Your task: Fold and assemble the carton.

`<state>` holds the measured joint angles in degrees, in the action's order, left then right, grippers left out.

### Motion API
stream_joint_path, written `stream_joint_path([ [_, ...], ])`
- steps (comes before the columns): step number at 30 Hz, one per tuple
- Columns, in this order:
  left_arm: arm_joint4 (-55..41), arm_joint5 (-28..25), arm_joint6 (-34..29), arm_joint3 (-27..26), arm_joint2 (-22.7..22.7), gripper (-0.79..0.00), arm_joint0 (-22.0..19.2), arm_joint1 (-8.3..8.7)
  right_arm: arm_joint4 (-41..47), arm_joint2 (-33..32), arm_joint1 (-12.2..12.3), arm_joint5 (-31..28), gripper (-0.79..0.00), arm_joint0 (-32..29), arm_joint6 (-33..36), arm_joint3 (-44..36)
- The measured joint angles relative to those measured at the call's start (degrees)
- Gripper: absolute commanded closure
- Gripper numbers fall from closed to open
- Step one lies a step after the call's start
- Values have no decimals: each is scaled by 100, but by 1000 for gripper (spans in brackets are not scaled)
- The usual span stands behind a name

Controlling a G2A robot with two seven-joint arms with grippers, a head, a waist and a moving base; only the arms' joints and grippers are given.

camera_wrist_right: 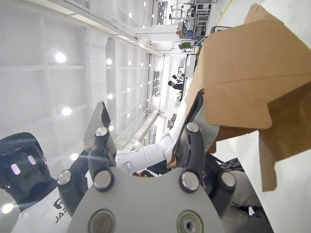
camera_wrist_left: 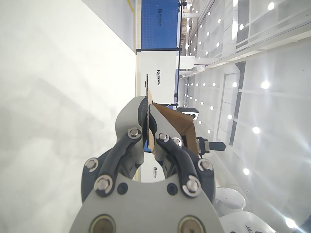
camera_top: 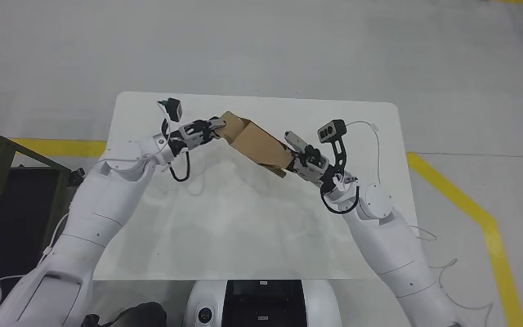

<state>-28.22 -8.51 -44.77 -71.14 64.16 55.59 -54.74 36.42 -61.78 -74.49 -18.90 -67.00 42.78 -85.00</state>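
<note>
Spanning the gap between both grippers, the carton [camera_top: 255, 144] lies at the centre of the top view and appears lifted off the white table [camera_top: 245, 237]. Its long axis runs from upper left to lower right of the frame.

At the upper-left end sits the left gripper [camera_top: 214, 127]. In the left wrist view the left gripper [camera_wrist_left: 147, 109] has its fingers pressed together on a thin panel edge of the carton [camera_wrist_left: 179, 122], seen edge-on at mid-frame.

At the lower-right end sits the right gripper [camera_top: 294, 154]. In the right wrist view the right gripper [camera_wrist_right: 148, 109] stands with its jaws wide apart and clamps nothing. One finger [camera_wrist_right: 194, 115] rests against the brown wall of the carton [camera_wrist_right: 243, 73], and the other finger [camera_wrist_right: 100, 116] stands free at centre left of the frame. A loose flap [camera_wrist_right: 267, 161] hangs at the lower right of that frame, just beside the touching finger.

Judged from this layout, the coming move turns on the lower-right end. The right arm is nearer to the unfolded flap, while the left arm anchors the far end along the carton's axis.
</note>
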Motion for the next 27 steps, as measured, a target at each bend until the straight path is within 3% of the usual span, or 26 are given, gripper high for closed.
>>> stream_joint_path([
  [3, 73, 32, 26, -5, 5, 0, 5, -13, -127, 3, -6, -8, -536, 6, -103, -4],
  [5, 103, 63, 22, -7, 15, 0, 4, -19, -216, 24, -10, 35, -431, 19, -143, 2],
  [7, 165, 91, 25, -14, 29, 0, 0, -23, -324, 64, -18, 78, -286, 34, -193, 6],
  [8, 195, 98, 34, -20, 34, 0, 0, -25, -368, 82, -21, 93, -111, 40, -212, 8],
  [10, 236, 121, 56, -29, 45, 0, -2, -33, -470, 109, -27, 117, 0, 55, -251, 8],
  [24, 374, 199, 84, 46, 134, 0, -44, -87, -762, 64, -27, 282, 0, 77, -339, -15],
  [25, 407, 194, 58, 43, 139, -102, -39, -87, -770, 59, -27, 288, 0, 85, -333, -5],
  [26, 437, 193, 31, 44, 147, -305, -34, -85, -779, 49, -25, 293, 0, 92, -322, 5],
  [27, 460, 197, -10, 54, 168, -785, -29, -82, -787, 30, -22, 301, 0, 98, -291, 15],
])
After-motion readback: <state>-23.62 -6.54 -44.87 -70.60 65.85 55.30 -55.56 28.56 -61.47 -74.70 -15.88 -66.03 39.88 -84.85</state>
